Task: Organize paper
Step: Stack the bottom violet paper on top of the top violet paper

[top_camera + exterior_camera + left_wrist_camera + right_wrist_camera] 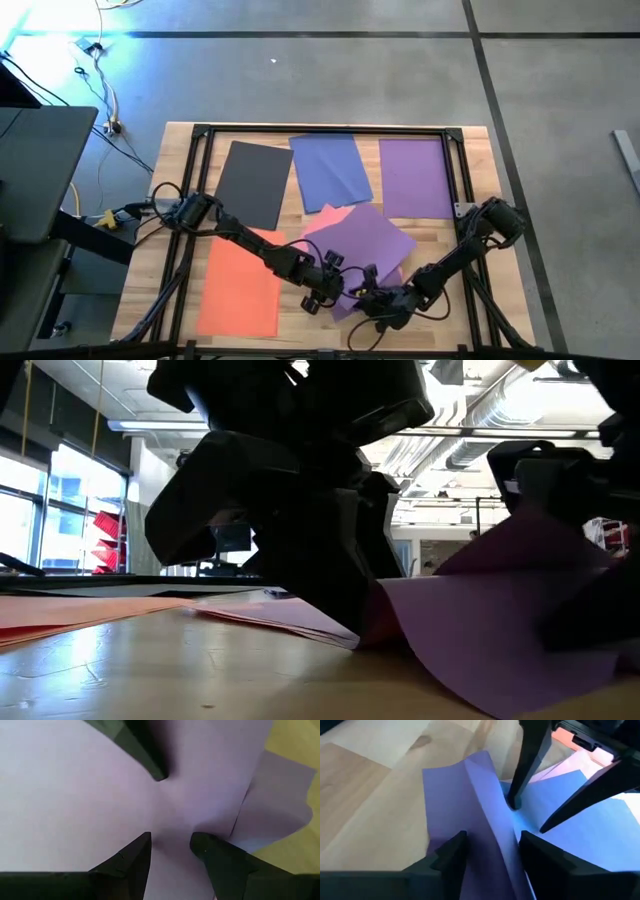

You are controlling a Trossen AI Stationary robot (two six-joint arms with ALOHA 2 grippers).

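Purple paper shows twice in the overhead view: we count one flat purple sheet (416,178) at the far right of the wooden table (478,180) and a second purple sheet (362,243) lying askew near the front. With the dark grey sheet (252,183), the blue sheet (329,169), the orange sheet (240,286) and a pink sheet (327,217) peeking from under the askew one, we see six sheets. Two arms meet over the askew purple sheet. The left gripper (326,291) sits at its front left edge, the right gripper (384,305) at its front edge. The wrist views show the fingers: the left gripper's fingers (131,860) stand apart, pressed down on the sheet, and the right gripper's fingers (451,854) stand apart astride a raised fold, gripping nothing. The table-level view shows that sheet's edge lifted off the table.
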